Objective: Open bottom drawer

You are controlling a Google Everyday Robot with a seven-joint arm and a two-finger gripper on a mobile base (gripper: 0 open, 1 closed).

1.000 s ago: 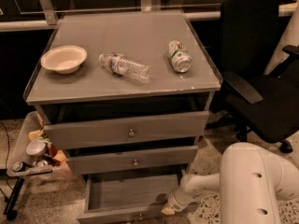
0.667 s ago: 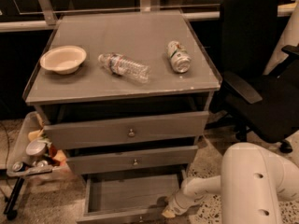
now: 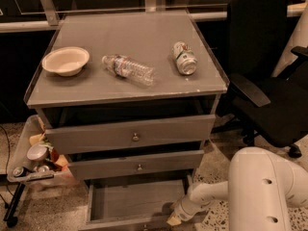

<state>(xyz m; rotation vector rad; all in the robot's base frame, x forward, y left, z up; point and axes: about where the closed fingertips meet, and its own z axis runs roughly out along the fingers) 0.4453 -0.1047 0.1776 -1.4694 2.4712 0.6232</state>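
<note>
The bottom drawer (image 3: 134, 203) stands open at the foot of the grey cabinet, slid out toward the camera so that its plain grey floor shows; its low front panel runs along the lower edge of the view and is partly cut off there. The gripper (image 3: 174, 219) sits at the drawer's right front corner, right against the end of the front panel, with a pale yellowish tip pointing down and left; whether it is open or closed on anything cannot be told from here. Its white arm (image 3: 257, 189) reaches in from the lower right, low over the speckled floor (image 3: 219, 150). Directly above the open drawer is the middle drawer front (image 3: 110, 167), and above that the taller top drawer front (image 3: 96, 137), each with a small round knob at its centre; both sit slightly proud of the frame, with a dark gap over each. On the flat grey cabinet top (image 3: 86, 88) lie a pale bowl (image 3: 66, 60) at the left, a clear plastic bottle (image 3: 128, 69) on its side in the middle and a can (image 3: 185, 58) on its side at the right, all well apart. A black office chair (image 3: 269, 81) stands to the right of the cabinet, and a small cluttered cart (image 3: 29, 165) stands to its left. A light rail (image 3: 19, 26) crosses the dark wall behind.
</note>
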